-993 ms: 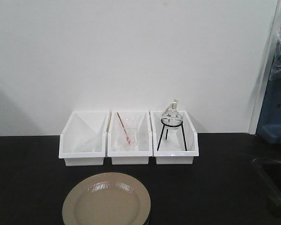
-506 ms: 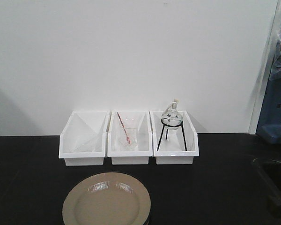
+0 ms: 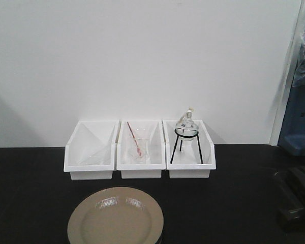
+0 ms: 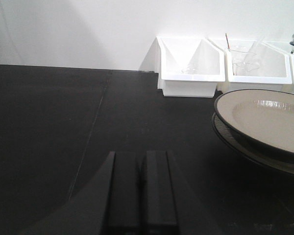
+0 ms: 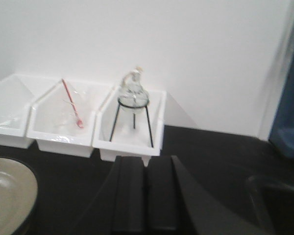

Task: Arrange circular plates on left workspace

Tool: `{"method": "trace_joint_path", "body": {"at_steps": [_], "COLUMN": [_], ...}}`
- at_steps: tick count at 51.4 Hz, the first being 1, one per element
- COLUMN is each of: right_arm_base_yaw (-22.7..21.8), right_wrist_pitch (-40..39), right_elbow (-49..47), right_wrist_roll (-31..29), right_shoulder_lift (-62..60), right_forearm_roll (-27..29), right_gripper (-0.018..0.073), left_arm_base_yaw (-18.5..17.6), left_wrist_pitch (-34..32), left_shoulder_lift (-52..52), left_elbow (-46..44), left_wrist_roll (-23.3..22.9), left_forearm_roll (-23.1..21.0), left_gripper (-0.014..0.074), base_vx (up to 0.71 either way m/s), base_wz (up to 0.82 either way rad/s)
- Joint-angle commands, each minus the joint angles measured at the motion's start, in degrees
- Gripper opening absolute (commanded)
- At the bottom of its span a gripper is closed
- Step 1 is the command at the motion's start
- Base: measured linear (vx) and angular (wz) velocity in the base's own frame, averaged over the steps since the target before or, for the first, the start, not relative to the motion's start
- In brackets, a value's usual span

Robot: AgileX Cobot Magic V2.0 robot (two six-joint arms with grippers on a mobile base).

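Observation:
Two circular plates, tan and glossy with dark undersides, lie stacked at the front middle of the black countertop. In the left wrist view the stack sits to the right, and the lower plate's dark rim peeks out beneath the upper one. My left gripper is shut and empty, low over bare countertop left of the plates. My right gripper is shut and empty, over the sink area. It shows as a dark shape at the right edge of the front view. A plate edge shows at its lower left.
Three white bins stand along the back wall: a left one, a middle one with a beaker and red-tipped rod, and a right one with a glass flask on a black tripod. A recessed sink lies at the right.
The right gripper has come into the front view at the right edge, over the sink area. The plates and bins have not moved.

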Motion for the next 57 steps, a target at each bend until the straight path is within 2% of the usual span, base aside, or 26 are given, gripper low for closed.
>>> {"method": "trace_joint_path", "body": {"at_steps": [1,3,5,8,9,12,15,19,29,35,39,46,57], "right_arm_base_yaw": [-0.2,-0.5,-1.1,-2.9,-3.7,-5.9,-8.3,-11.5,-16.1,-16.9,-16.9,-16.9,-16.7], "right_wrist_pitch": [0.4,1.6,4.0,10.4,13.4,22.6,28.9,30.2,9.3,2.7,2.1,2.2,6.1], "right_elbow": [-1.8,-1.8,-1.8,-1.8,-1.8,-1.8,-1.8,0.5,19.2,28.3,32.5,36.2,36.8], "right_wrist_roll": [33.5,46.5,56.1,68.4,71.6,75.3,74.5,71.8,65.1,61.1,60.2,60.5,60.9], "right_shoulder_lift": [-0.3,-0.3,-0.4,-1.1,-1.7,-4.1,-6.7,-11.1,-28.5,-38.0,-42.7,-49.1,-51.5], "right_forearm_roll": [-38.4,-52.8,-62.4,-72.7,-74.2,-75.6,-75.7,-75.8,-72.7,-66.7,-64.6,-64.6,-64.6], "right_gripper": [-0.0004,-0.0004,-0.0004,-0.0004,-0.0004,-0.0004,-0.0004,-0.0004,-0.0004,-0.0004,-0.0004,-0.0004,-0.0004], "left_arm_base_yaw": [-0.3,-0.3,-0.3,-0.3,-0.3,-0.3,-0.3,-0.3,-0.3,-0.3,-0.3,-0.3,-0.3], "left_wrist_pitch": [-4.3,-4.3,-4.3,-4.3,-4.3,-4.3,-4.3,-4.3,-4.3,-4.3,-4.3,-4.3,-4.3], "left_shoulder_lift": [-0.9,-0.9,-0.9,-0.9,-0.9,-0.9,-0.9,-0.9,-0.9,-0.9,-0.9,-0.9,-0.9], "left_elbow": [1.1,1.1,1.1,1.1,1.1,1.1,1.1,1.1,1.1,1.1,1.1,1.1,1.1], "left_wrist_roll": [-0.5,-0.5,-0.5,-0.5,-0.5,-0.5,-0.5,-0.5,-0.5,-0.5,-0.5,-0.5,-0.5], "left_forearm_roll": [0.0,0.0,0.0,0.0,0.0,0.0,0.0,0.0,0.0,0.0,0.0,0.0,0.0], "left_gripper": [0.0000,0.0000,0.0000,0.0000,0.0000,0.0000,0.0000,0.0000,0.0000,0.0000,0.0000,0.0000,0.0000], "base_vx": [0.00,0.00,0.00,0.00,0.00,0.00,0.00,0.00,0.00,0.00,0.00,0.00,0.00], "base_wz": [0.00,0.00,0.00,0.00,0.00,0.00,0.00,0.00,0.00,0.00,0.00,0.00,0.00]}}
